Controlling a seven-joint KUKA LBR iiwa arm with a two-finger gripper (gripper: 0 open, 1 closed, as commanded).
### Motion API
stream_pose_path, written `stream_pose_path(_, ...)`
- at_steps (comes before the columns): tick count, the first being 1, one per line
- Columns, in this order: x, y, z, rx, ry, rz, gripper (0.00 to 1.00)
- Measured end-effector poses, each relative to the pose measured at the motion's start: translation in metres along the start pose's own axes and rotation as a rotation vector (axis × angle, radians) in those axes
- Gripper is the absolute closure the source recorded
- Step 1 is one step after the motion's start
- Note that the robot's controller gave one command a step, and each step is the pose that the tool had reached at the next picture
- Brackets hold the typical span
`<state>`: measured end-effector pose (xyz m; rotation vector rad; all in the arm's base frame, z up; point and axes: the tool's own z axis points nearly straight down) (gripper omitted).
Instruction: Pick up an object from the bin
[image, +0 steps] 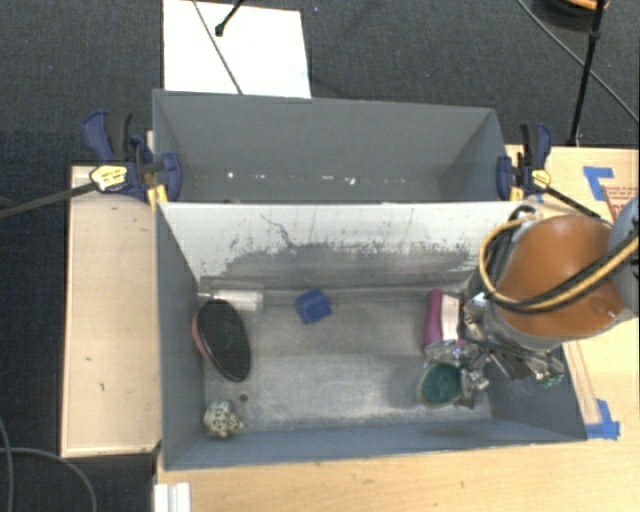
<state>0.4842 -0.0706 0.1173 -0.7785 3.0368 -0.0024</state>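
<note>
Gripper (463, 372) low in right-front corner of bin (330, 240), just beside dark green round obj (436, 387) near front wall. Grip state: cannot tell. Pink cylinder (434, 318) just behind obj. Centre floor open; blue block (313, 306), black oval brush (223, 340) well apart, left side

On my feed: grey bin (330, 240), whitish scuff streaks on its inner wall. In it I see blue block (313, 306), black oval brush (224, 340) w/ reddish edge, magenta tube (434, 318), dark teal round obj (437, 386), pale speckled ball (221, 420), silvery-white cylinder (236, 298). Orange wrist cover (555, 275) w/ yellow & black cables (487, 262).
</note>
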Motion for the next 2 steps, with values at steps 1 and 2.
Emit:
stream_pose_path(1, -0.0015, -0.0009, -0.0369, 0.000, 0.001, 0.008, 1.00)
stream_pose_path(2, -0.0027, -0.0012, -0.0440, -0.001, 0.001, 0.014, 1.00)
